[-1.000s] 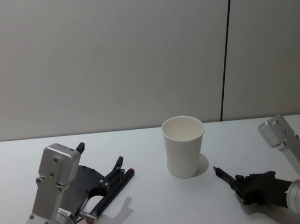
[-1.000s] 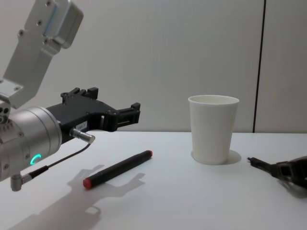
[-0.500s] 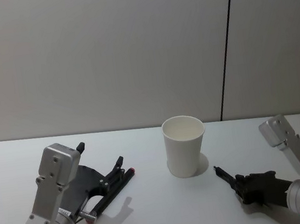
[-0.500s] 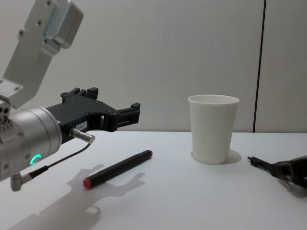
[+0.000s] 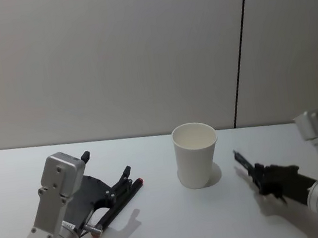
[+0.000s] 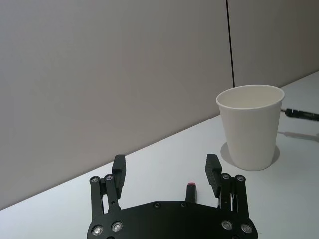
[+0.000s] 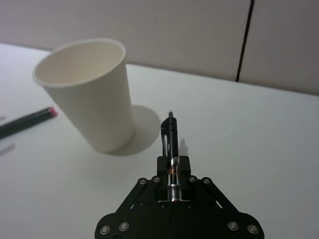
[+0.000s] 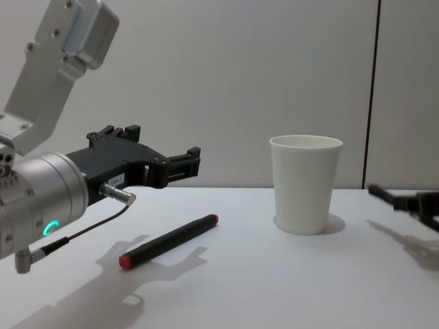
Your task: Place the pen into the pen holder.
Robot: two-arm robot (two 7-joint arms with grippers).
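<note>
The pen holder, a white paper cup (image 5: 196, 155) (image 8: 304, 185) (image 7: 89, 94) (image 6: 249, 127), stands upright mid-table. My right gripper (image 5: 260, 174) (image 7: 172, 164) (image 8: 422, 203) hovers above the table to the cup's right, shut on a slim black pen (image 7: 169, 137) (image 5: 242, 161) whose tip points toward the cup, a short way from it. My left gripper (image 5: 106, 164) (image 6: 165, 164) (image 8: 164, 147) is open and hangs above a second pen, black with red ends (image 8: 168, 241) (image 5: 120, 199) (image 7: 27, 121), lying on the table left of the cup.
The white table (image 5: 172, 223) runs back to a plain grey wall with a dark vertical seam (image 5: 241, 49). Bare tabletop lies between the cup and each gripper and toward the front edge.
My right gripper has risen off the table with the black pen and shifted slightly rightward and back. The left arm, cup and red-ended pen have not moved.
</note>
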